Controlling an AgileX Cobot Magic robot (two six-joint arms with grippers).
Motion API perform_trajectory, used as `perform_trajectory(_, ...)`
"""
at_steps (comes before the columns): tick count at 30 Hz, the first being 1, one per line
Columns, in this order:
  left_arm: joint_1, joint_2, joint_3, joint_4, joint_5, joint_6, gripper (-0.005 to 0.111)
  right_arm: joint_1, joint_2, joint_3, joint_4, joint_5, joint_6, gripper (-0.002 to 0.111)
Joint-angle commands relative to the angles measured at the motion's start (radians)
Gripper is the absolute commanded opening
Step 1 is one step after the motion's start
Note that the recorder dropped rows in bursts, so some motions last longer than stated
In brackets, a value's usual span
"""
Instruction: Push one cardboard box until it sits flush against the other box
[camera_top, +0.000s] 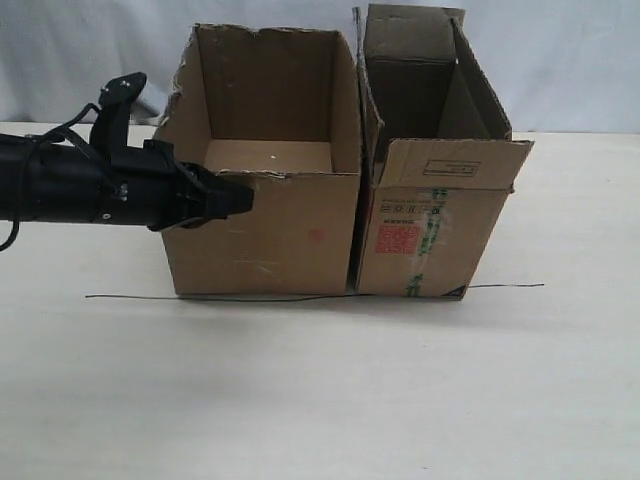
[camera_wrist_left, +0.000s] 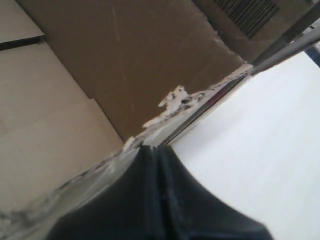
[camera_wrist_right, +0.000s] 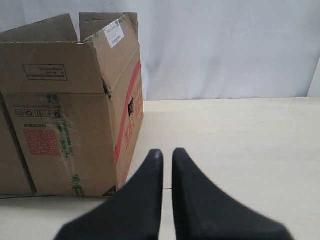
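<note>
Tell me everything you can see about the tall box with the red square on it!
The tall box is brown cardboard. It stands upright on the table with its top open and flaps up, and one front flap is folded outward. Its front shows a red square stamp and green-printed tape. One side carries a red stripe. The wider box sits close beside it.

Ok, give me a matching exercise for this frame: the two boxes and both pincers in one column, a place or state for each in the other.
Things:
1. wide box
2. tall box
3. left pincer
4. right pincer

Place or state:
A. narrower, has flaps
B. clear of both boxes
C. ragged rim, no flaps
D. at the wide box's left side

Pairs: 1-C, 2-A, 3-D, 4-B.
</note>
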Motion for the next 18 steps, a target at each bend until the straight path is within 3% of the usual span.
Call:
perform_trajectory(1,0.0,-0.014,-0.025,0.025,0.086,-0.053,0.0,0.005,-0.003,0.004,0.0,-0.004,0.0,0.005)
perform_trajectory(8,0.038,-0.217,-0.025,0.196,0.101,-0.209,0.0,0.005,-0.003,0.004,0.0,-0.004,0.0,0.005)
perform_trajectory(12,0.141,-0.353,-0.025,0.26,-0.134,-0.259,0.0,0.005,-0.003,0.004,0.0,-0.004,0.0,0.005)
perform_trajectory(15,0.244,-0.315,-0.021,0.356,-0.25,-0.351,0.0,0.005,-0.003,0.004,0.0,-0.004,0.0,0.005)
perform_trajectory(18,0.309,-0.194,-0.02,0.323,-0.21,-0.349,0.0,0.005,-0.003,0.004,0.0,-0.004,0.0,0.005)
